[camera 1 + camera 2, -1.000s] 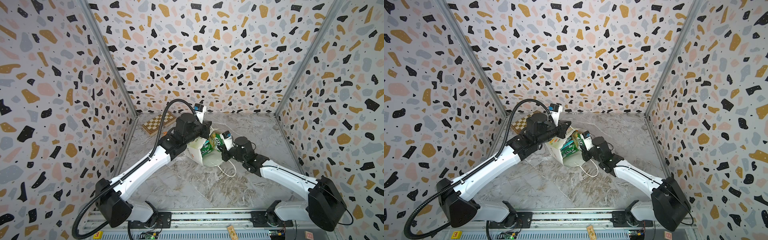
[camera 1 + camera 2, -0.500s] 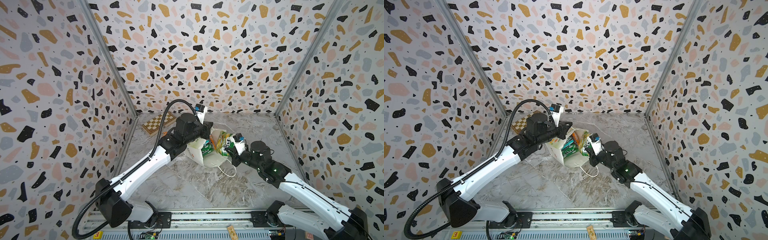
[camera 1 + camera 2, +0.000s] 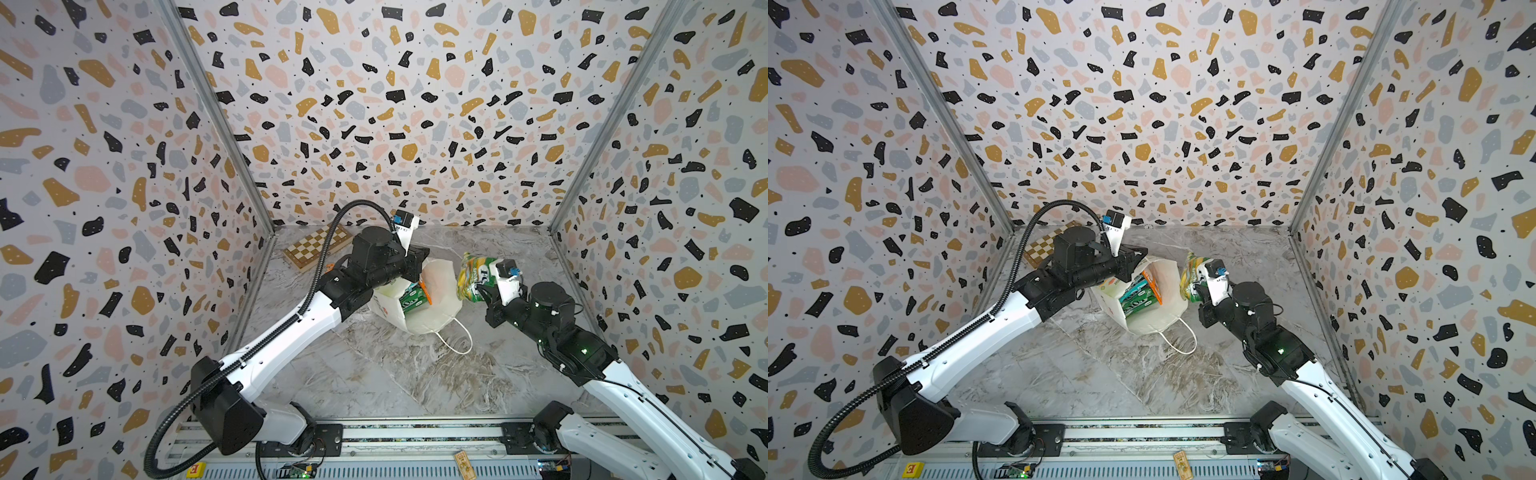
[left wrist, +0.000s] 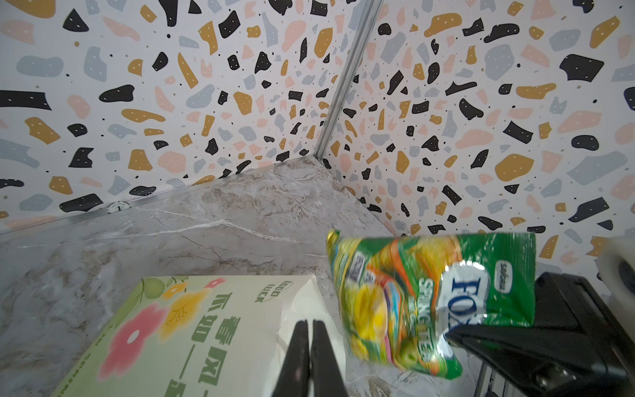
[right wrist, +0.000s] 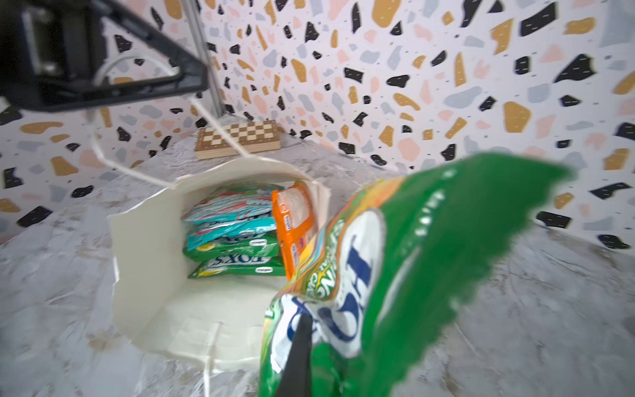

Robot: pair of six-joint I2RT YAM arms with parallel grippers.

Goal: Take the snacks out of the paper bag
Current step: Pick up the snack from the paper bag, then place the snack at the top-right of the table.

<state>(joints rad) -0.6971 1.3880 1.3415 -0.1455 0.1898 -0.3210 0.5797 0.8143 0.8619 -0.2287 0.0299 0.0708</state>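
The white paper bag [image 3: 442, 286] [image 3: 1169, 291] lies tipped on the marble floor with its mouth open. My left gripper [image 3: 420, 261] [image 4: 311, 324] is shut at its upper rim, and a cord handle runs up to it in the right wrist view. Several snacks [image 3: 412, 300] [image 5: 233, 240] in green, teal and orange are stacked inside the bag [image 5: 147, 247]. My right gripper [image 3: 482, 291] [image 5: 309, 343] is shut on a green-yellow "FOX'S" packet [image 3: 473, 272] [image 3: 1192, 272] [image 4: 412, 295], held in the air just right of the bag's mouth, clear of it.
A wooden chessboard box [image 3: 318, 246] [image 5: 237, 137] lies at the back left near the wall. The bag's other cord handle [image 3: 457, 338] trails loose on the floor in front. Patterned walls close in the left, back and right sides.
My right gripper has drawn the green-yellow packet out of the bag's mouth, up and to the right. The left arm has held still at the bag's rim.
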